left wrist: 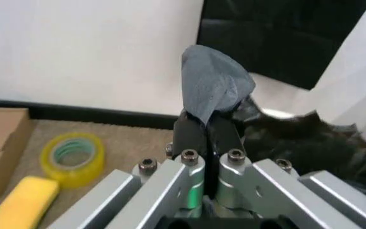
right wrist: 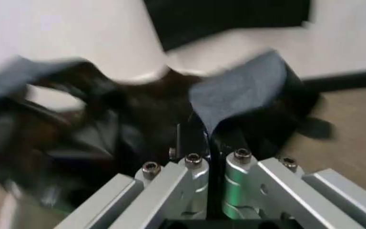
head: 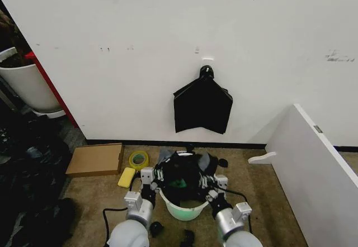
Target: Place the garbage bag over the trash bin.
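Observation:
The trash bin point(head: 169, 205) stands on the carpet just in front of me, cream-white with a greenish inside. The glossy black garbage bag point(head: 183, 170) is spread between both grippers above the bin's far half. My left gripper point(head: 155, 177) is shut on the bag's left edge. In the left wrist view a grey-looking flap of the bag point(left wrist: 212, 85) sticks up from the shut gripper point(left wrist: 207, 128). At the bin's right, my right gripper point(head: 215, 183) is shut on the opposite edge; its wrist view shows a flap of the bag point(right wrist: 239, 95) pinched in the gripper point(right wrist: 207, 137).
A flat black bundle point(head: 202, 107) hangs on the white wall. A cardboard box point(head: 96, 158), a yellow tape roll point(head: 139, 160) and a yellow sponge point(head: 126, 177) lie left of the bin. A white board point(head: 313, 169) leans at right. A large off-white tub point(head: 25, 85) stands far left.

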`<state>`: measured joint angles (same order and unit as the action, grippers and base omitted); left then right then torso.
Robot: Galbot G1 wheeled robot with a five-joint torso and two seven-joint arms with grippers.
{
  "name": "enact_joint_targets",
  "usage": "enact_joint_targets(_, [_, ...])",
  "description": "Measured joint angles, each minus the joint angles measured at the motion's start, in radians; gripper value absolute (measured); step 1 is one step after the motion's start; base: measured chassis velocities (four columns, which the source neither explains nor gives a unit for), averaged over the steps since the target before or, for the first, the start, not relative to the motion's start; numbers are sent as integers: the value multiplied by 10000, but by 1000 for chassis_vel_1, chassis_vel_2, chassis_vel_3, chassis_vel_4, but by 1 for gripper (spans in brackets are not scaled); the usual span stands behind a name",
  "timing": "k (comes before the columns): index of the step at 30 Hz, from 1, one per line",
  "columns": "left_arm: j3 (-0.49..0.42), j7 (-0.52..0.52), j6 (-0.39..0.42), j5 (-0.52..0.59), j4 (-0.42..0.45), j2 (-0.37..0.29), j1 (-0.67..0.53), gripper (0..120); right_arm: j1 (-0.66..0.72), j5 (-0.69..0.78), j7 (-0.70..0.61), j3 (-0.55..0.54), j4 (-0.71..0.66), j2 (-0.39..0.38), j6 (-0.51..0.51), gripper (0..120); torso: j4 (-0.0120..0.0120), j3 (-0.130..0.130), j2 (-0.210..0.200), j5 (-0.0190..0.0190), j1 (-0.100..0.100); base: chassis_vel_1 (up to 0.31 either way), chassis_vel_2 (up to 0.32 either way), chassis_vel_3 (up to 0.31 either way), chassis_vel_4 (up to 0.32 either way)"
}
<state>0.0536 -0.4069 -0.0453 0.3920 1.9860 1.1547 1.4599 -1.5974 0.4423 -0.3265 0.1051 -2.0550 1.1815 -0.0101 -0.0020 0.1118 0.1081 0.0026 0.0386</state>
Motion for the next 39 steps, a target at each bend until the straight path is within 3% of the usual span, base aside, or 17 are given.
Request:
enact_joint_targets(6, [47,-390,-633,-1061,151,-283,863,0,-1373,-113,-1096,-305,-1154,-749,-567,0,-1,-2,1,-2,-1,0,0,0,0])
enact_joint_targets(15, [98,-652,-1115,-2171,-194,-543,1435,0,-2210,-877,-1245,-849,-1608,-1170,-779,0,6,-2,1,-12,-1,0,0,0,0])
enact_joint_targets(19, [97,-741,-1300,-2492,-828,-261,1319,0,-2161,-903,-1235,-692,-1175,-1152,-1384,0,4,-1,0,-15,-1,0,0,0,0])
enact_joint_targets(21, [97,-767,-1299,-2544,-1012,-191,1270,0,-2124,-856,-1195,-620,-836,-1108,-1619,0,-3,-1,1,9,-1,0,0,0,0])
enact_joint_targets(27, [100,-796,-1233,-2631,-1387,-79,1155,0,-1987,-835,-967,-430,-242,-1091,-1751,0,0,0,1,4,-1,0,0,0,0])
enact_joint_targets(33, [151,-791,-1213,-2638,-1525,-17,1055,0,-1756,-878,-616,-262,96,-1014,-1468,0,-1,0,1,5,-1,0,0,0,0])
enact_joint_targets(39, [163,-769,-1016,-2786,-1660,-8,1092,0,-1270,-1503,511,141,760,-844,-532,0,-1,0,0,1,0,0,0,0,0])
